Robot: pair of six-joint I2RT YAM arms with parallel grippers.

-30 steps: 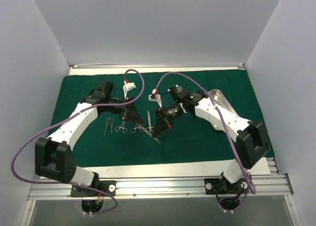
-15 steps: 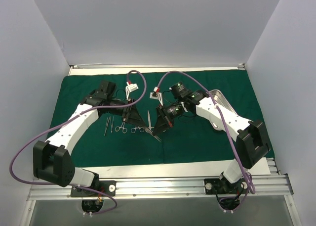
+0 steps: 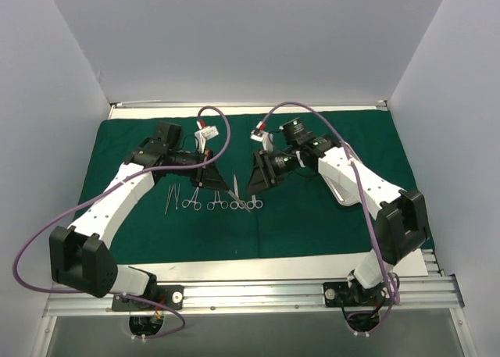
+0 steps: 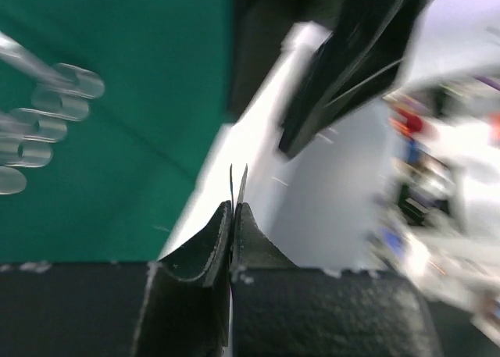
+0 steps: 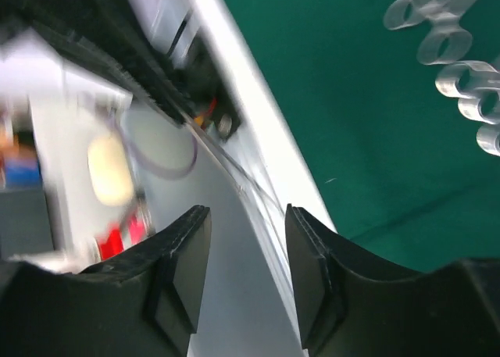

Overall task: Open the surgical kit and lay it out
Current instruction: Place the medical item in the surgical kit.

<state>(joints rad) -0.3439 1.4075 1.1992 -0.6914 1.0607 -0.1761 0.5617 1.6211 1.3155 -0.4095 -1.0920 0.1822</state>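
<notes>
Top external view: instruments [image 3: 212, 204] aligned on drape [image 3: 328, 216] for display; just behind them, left gripper [image 3: 202, 183] closed, right gripper [image 3: 255, 187] parted.

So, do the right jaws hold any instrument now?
No, the right wrist view shows the right jaws apart with nothing between them, while the instruments lie on the drape.

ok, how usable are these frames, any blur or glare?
Top external: sharp, evenly lit, no glare on the green drape. Left wrist: heavy motion blur, ring handles smeared translucent, background streaked; only its shut jaws crisp. Right wrist: likewise blurred, ring handles ghosted, background smeared; its parted jaws are sharp.
</notes>
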